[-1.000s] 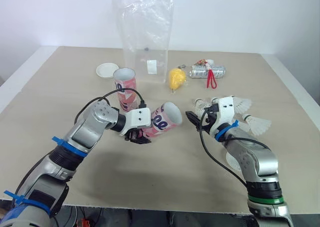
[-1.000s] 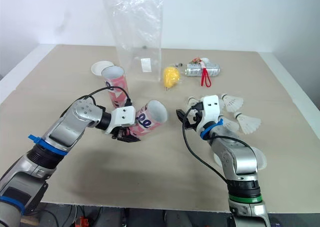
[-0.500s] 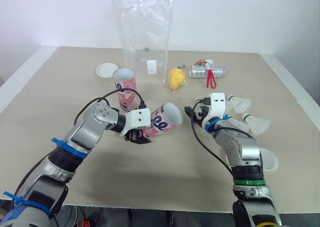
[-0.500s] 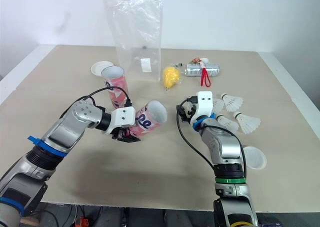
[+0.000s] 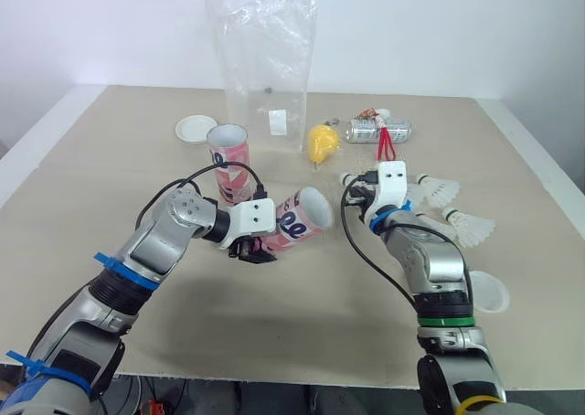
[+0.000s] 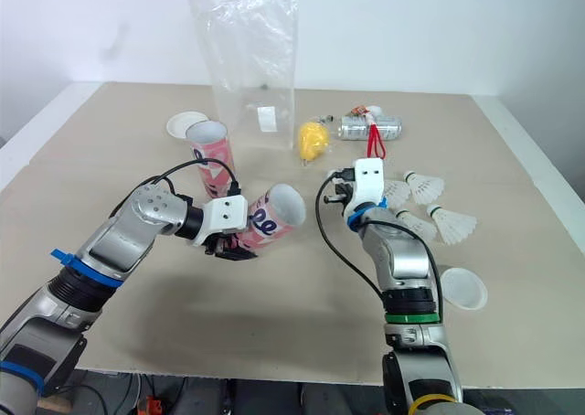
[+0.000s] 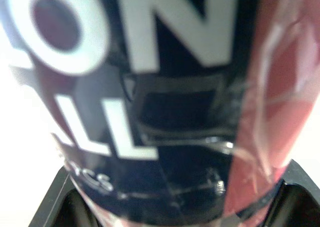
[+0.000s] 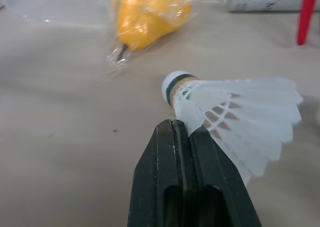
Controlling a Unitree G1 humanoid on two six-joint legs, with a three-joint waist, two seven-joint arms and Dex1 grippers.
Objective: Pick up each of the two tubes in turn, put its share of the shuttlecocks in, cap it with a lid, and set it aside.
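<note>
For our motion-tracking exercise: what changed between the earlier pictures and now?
The right gripper, jaws shut on a shuttlecock, drew nearer the held tube mouth and toward the table far side. The left gripper kept its tube tilted in place; the upright tube and loose shuttlecocks stayed put.

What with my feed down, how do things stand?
Left end effector shut on tilted pink printed tube. Right end effector shut on white green-banded shuttlecock. Tube mouth open, unblocked.

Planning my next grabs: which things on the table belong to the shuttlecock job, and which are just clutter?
Job: held tube in left gripper, standing tube, shuttlecock in right gripper, loose shuttlecocks, far lid, near lid.
Clutter: clear plastic bag, yellow wrapped item, silver can with red cord.
</note>
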